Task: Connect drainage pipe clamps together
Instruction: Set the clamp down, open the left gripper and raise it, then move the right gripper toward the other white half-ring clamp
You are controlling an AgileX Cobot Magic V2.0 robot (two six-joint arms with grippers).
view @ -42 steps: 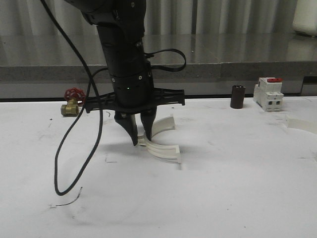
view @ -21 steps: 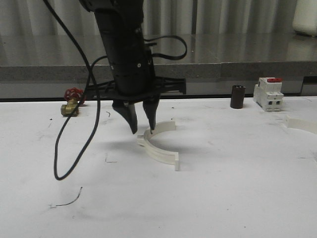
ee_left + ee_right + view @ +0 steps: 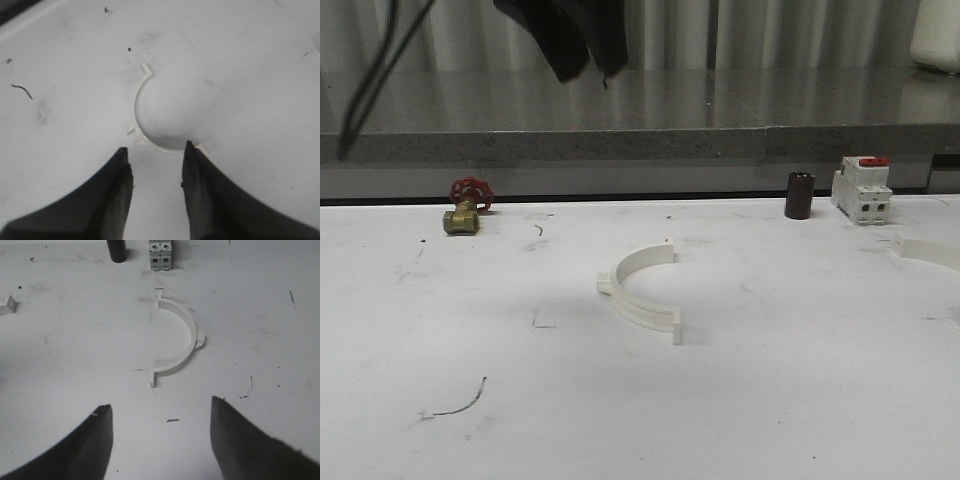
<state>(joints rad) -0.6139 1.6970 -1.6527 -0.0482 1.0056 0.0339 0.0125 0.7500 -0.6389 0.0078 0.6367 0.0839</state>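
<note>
One clamp half lies mid-worktop, the other at the right edge. My left fingers and right fingers hang spread, empty; I should fetch the far half and align tabs squarely.

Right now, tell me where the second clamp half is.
In the front view the second clamp half lies at the table's far right edge, just in front of the breaker.

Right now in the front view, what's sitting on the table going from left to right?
Brass valve with red handwheel → white semicircular pipe clamp → dark cylinder → white breaker with red top → second white clamp piece at the edge.
</note>
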